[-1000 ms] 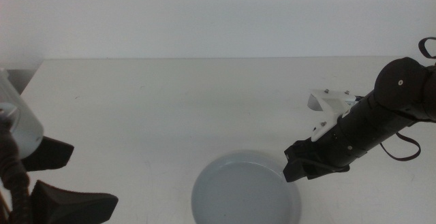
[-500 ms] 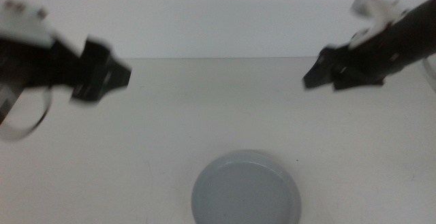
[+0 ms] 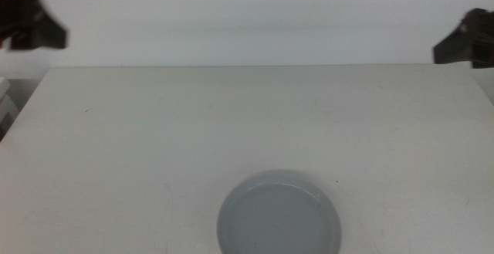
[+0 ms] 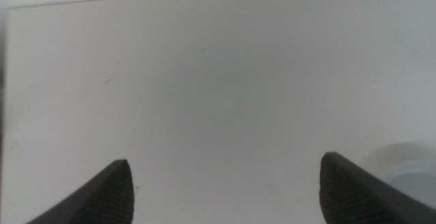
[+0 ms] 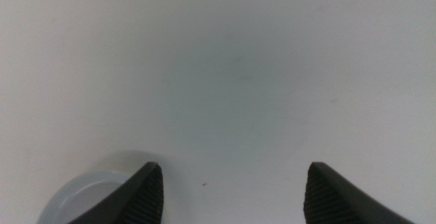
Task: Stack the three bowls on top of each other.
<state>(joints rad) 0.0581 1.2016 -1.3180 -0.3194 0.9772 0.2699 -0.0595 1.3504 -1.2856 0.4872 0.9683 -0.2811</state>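
Note:
One light grey bowl (image 3: 279,215) sits at the near middle of the white table; whether others lie under it I cannot tell. A sliver of it shows in the left wrist view (image 4: 409,173) and in the right wrist view (image 5: 92,195). My left gripper (image 3: 35,28) hangs high at the far left of the middle view, open and empty, as its wide-set jaws show in the left wrist view (image 4: 225,186). At the far right my right gripper (image 3: 463,47) is raised too, open and empty in the right wrist view (image 5: 230,190). No white or mint green bowl is in view.
The white table (image 3: 231,123) runs back to a pale wall. Its left edge (image 3: 23,107) shows in the middle view, with a pale object just past it.
Both arms have lifted up and drawn outward from the bowl, the left to the upper left and the right to the upper right. The grey bowl has stayed in place.

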